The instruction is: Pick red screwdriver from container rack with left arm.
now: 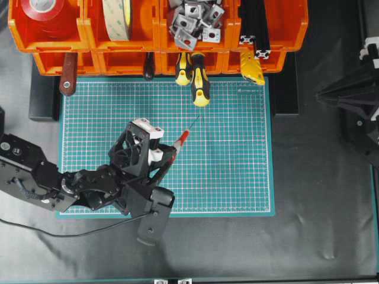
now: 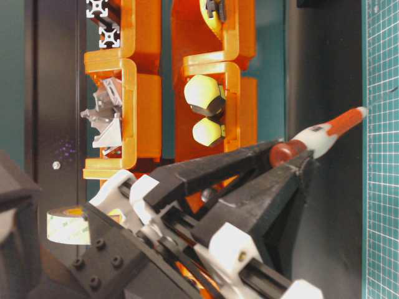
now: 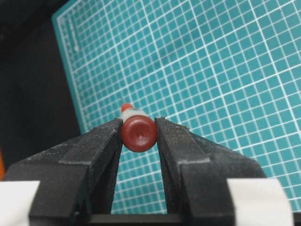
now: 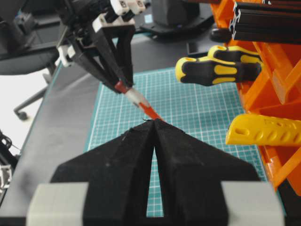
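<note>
Jaws of the left gripper [image 3: 139, 136] are closed on the dark red end cap of the red screwdriver [image 1: 179, 142], one black finger pressed against each side. The tool juts out beyond the fingertips, its whitish band and red handle clear of the grip, its thin metal shaft slanting toward the container rack [image 1: 148, 35] without reaching it. The screwdriver is out of the bins and held over the green cutting mat [image 1: 237, 177], around the mat's middle.

Open gridded mat lies ahead of the tip and to the right. The mat's near and left edges run close under the left arm [image 1: 71, 183]. Along the mat's far edge, two yellow-and-black screwdrivers [image 1: 198, 80] hang out of the lower orange bins over the grid.

The right gripper [image 4: 154, 123], seen from its own wrist camera, has its black fingertips meeting at a point, closed on nothing. In the overhead view that arm is cut off at the right edge. The screwdriver's tip is too fine to make out.
</note>
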Robot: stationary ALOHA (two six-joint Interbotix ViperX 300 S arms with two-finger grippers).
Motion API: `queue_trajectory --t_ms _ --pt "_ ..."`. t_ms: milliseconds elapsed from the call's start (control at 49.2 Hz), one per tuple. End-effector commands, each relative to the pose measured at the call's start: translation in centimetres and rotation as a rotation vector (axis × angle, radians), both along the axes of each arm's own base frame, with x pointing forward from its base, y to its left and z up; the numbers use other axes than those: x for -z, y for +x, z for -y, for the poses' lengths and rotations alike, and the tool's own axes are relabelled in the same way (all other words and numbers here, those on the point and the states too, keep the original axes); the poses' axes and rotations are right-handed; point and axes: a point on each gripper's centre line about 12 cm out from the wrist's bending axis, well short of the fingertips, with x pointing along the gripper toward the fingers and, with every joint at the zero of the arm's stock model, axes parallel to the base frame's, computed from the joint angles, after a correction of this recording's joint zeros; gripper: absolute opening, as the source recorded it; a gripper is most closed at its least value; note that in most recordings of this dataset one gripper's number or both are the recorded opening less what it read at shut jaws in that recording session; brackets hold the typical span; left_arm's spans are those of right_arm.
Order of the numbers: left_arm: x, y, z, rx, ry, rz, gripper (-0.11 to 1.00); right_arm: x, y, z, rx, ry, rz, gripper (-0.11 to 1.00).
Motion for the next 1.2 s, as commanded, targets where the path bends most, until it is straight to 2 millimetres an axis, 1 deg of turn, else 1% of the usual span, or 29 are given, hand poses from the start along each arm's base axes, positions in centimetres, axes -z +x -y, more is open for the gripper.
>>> queue_trajectory --t_ms 0,142,264,285,305,346,386,407,427,468,529,570,692,834,997,1078,1180 --pt "-1.3 -0.1 -0.1 0.001 -0.017 0.035 0.25 -1.4 0.2 0.0 0.002 0.005 0.032 0.0" --pt "-0.5 -0.4 -0.4 -0.005 -0.01 0.014 0.25 -1.4 0.2 0.1 0.006 0.005 0.032 0.0" --pt "-0.4 -0.6 -0.4 -0.002 -0.011 0.012 0.25 -1.3 0.2 0.1 0.006 0.004 0.029 0.0" --pt "-0.4 -0.6 -0.4 -0.001 -0.012 0.012 0.27 -1.4 0.2 0.1 0.006 0.004 0.031 0.0" --pt "-0.4 -0.6 -0.4 0.001 -0.013 0.013 0.3 -1.3 0.2 0.1 0.006 0.004 0.029 0.0" --pt "-0.4 -0.5 -0.3 0.004 -0.019 0.016 0.4 -1.3 0.2 0.1 0.006 0.004 0.029 0.0" --pt "-0.4 -0.5 -0.2 0.004 -0.031 0.021 0.53 -1.3 0.2 0.1 0.006 0.004 0.029 0.0" --pt "-0.4 -0.5 -0.2 0.001 -0.038 0.024 0.58 -1.3 0.2 0.1 0.006 0.004 0.029 0.0" --pt "-0.4 -0.5 -0.1 -0.004 -0.049 0.029 0.65 -1.3 0.2 0.1 0.006 0.004 0.027 0.0" --pt "-0.4 -0.5 -0.1 -0.018 -0.066 0.036 0.75 -1.3 0.2 0.1 0.006 0.004 0.026 0.0" --pt "-0.3 -0.6 -0.2 -0.049 -0.096 0.045 0.87 -1.3 0.2 0.1 0.006 0.004 0.026 0.0" --pt "-0.1 -0.6 -0.2 -0.068 -0.12 0.051 0.9 -1.2 0.2 0.1 0.006 0.004 0.024 0.0" --pt "-0.1 -1.0 -0.2 -0.129 -0.193 0.077 0.9 -1.2 0.2 0.1 0.006 0.004 0.023 0.0" --pt "-1.7 -1.8 -0.5 -0.201 -0.285 0.137 0.89 -1.2 0.2 0.1 0.006 0.004 0.023 0.0" --pt "-5.5 -3.6 -1.3 -0.246 -0.393 0.238 0.89 -1.2 0.2 0.1 0.006 0.003 0.021 0.0" --pt "-7.7 -5.0 -1.5 -0.247 -0.451 0.292 0.89 -1.1 0.2 0.1 0.006 0.002 0.02 0.0" --pt "-9.9 -6.7 -1.8 -0.231 -0.505 0.347 0.89 -1.1 0.2 0.1 0.006 0.002 0.02 0.0"
